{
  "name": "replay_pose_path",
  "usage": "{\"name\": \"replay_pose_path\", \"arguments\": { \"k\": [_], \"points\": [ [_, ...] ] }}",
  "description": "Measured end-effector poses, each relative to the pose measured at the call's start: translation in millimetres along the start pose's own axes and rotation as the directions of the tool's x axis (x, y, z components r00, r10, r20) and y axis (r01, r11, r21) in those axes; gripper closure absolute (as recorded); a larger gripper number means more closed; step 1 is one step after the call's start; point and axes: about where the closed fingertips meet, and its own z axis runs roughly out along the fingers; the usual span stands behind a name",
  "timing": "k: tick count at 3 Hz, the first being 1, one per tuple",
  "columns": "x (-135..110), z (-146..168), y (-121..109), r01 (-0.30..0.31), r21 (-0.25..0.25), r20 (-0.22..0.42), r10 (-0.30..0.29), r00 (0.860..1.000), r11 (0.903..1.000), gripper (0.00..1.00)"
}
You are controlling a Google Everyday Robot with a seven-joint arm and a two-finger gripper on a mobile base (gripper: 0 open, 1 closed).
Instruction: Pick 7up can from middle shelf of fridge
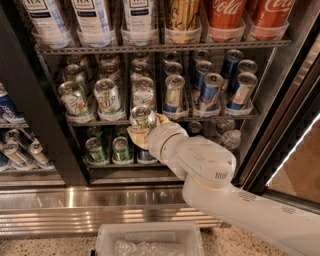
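jaws at middle shelf [100, 121], part hidden by 7up can [142, 116], bottles [92, 15] cropped

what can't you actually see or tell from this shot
camera view:
label of the can in the gripper, at the middle shelf's front edge: lower part covered by the gripper, only the silver top and the label's upper part show
lower-shelf cans behind the arm
top-row bottles: tops cut by the upper edge
clear bin: cut by the bottom edge
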Motion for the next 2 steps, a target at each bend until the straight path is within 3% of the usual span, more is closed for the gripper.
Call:
{"name": "replay_pose_path", "arguments": {
  "k": [2],
  "points": [
    [6.1,1.0,-0.5,0.001,0.0,0.0,-0.001,1.0,1.0,1.0]
  ]
}}
